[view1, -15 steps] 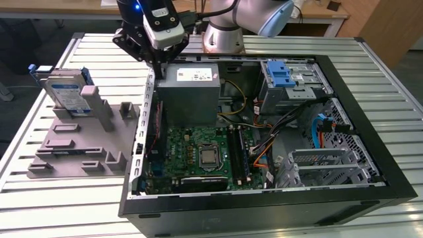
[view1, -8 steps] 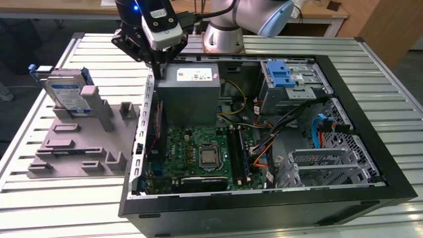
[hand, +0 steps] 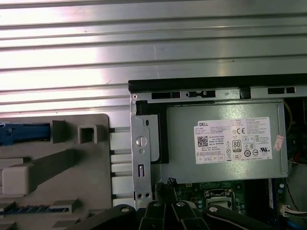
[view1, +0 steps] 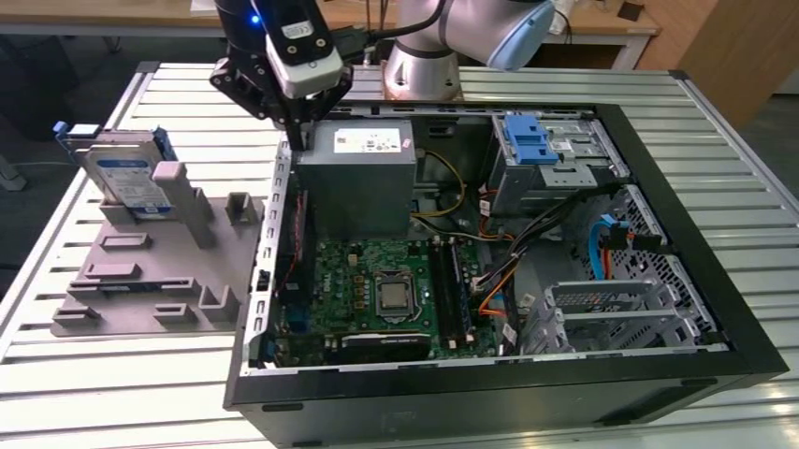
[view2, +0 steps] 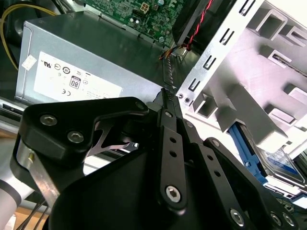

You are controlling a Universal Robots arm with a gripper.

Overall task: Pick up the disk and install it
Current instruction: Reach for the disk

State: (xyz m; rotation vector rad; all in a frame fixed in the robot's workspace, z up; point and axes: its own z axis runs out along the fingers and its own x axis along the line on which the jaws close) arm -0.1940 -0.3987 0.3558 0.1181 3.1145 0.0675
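- Black linkage of the hand [view2: 165,96] is seen closest in both wrist views, its fingers drawn together with nothing held between them.
- In the exterior view the hand is poised above the side wall of the open computer case [view1: 500,393], just beside the grey power supply [view1: 362,178] with the white sticker.
- The disk [view1: 125,178] is found outside the case, stood on edge in a grey holder [view1: 138,281] on the slatted table [view1: 699,103], toward the exterior view's left. Its blue label is glimpsed past the holder in the second wrist view.
- The pick-up step is judged to be in hand but not yet made: hand and disk are well apart, and nothing has been grasped.
- An empty bare-metal drive cage is seen at the case's near right and is taken, as a judgement, for the likely seat.
- A grasp would call for opened fingers, set over the holder and squared to the disk's upright faces, clear of the holder's posts.
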